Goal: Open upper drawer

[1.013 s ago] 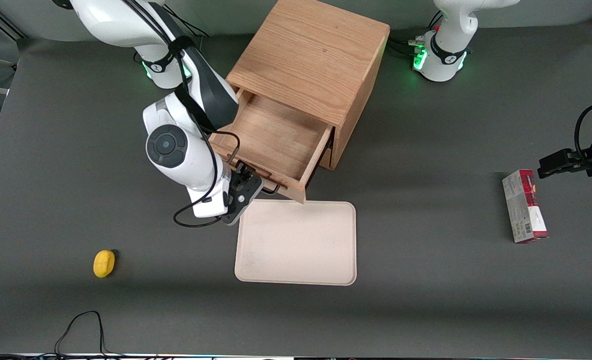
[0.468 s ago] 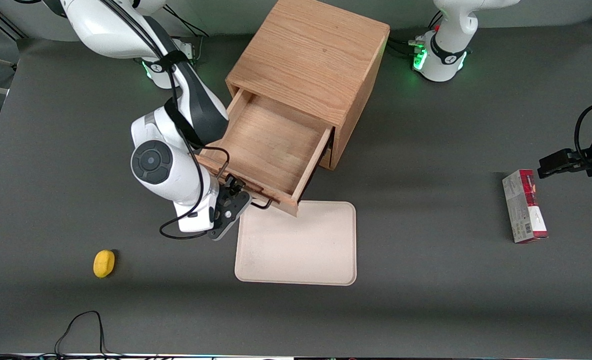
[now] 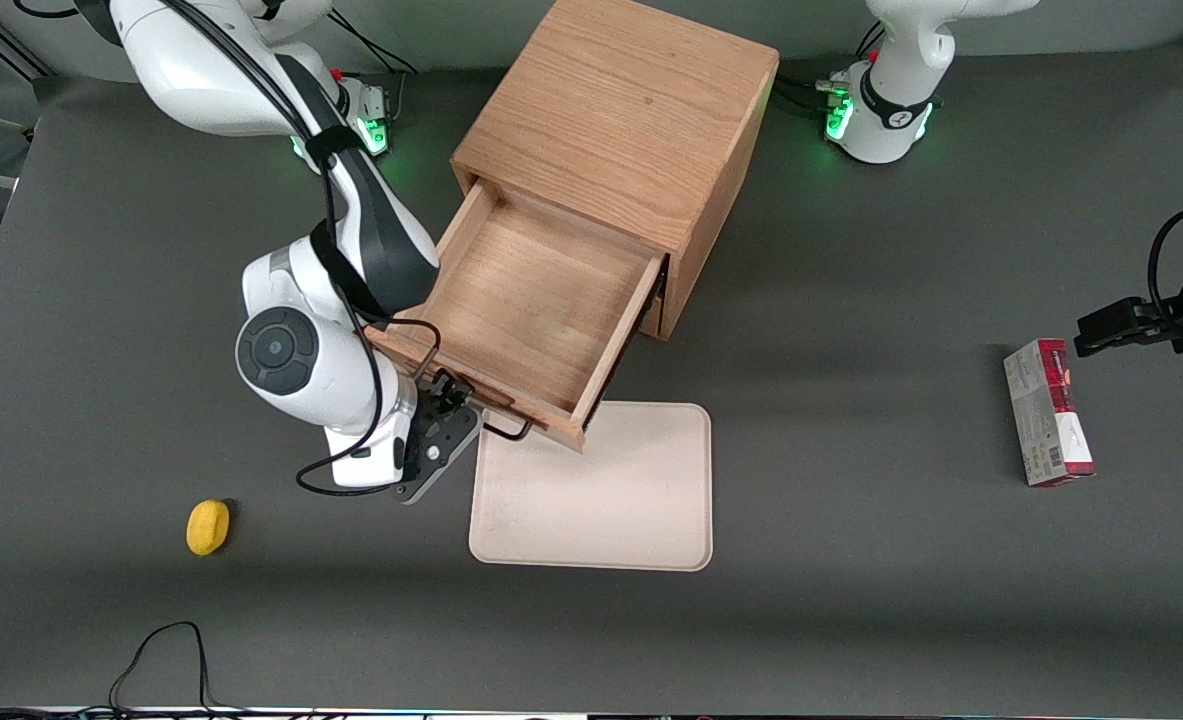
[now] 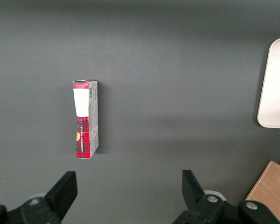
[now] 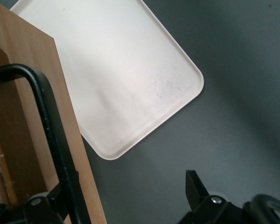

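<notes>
Light oak upper drawer point(image 3: 526, 300) stands drawn well out of the oak cabinet point(image 3: 616, 115), front hanging over the corner of the cream rectangular plastic tray point(image 3: 601, 495). Drawer empty; tray empty. Black claw point(image 3: 461, 403) sits at the thin black wire pull point(image 5: 49, 140), pull between the fingers; they are open and do not pinch it. Judgement: stiff wood, light while empty; the pull is the only sound hold, best taken near its middle so the box tracks straight.
</notes>
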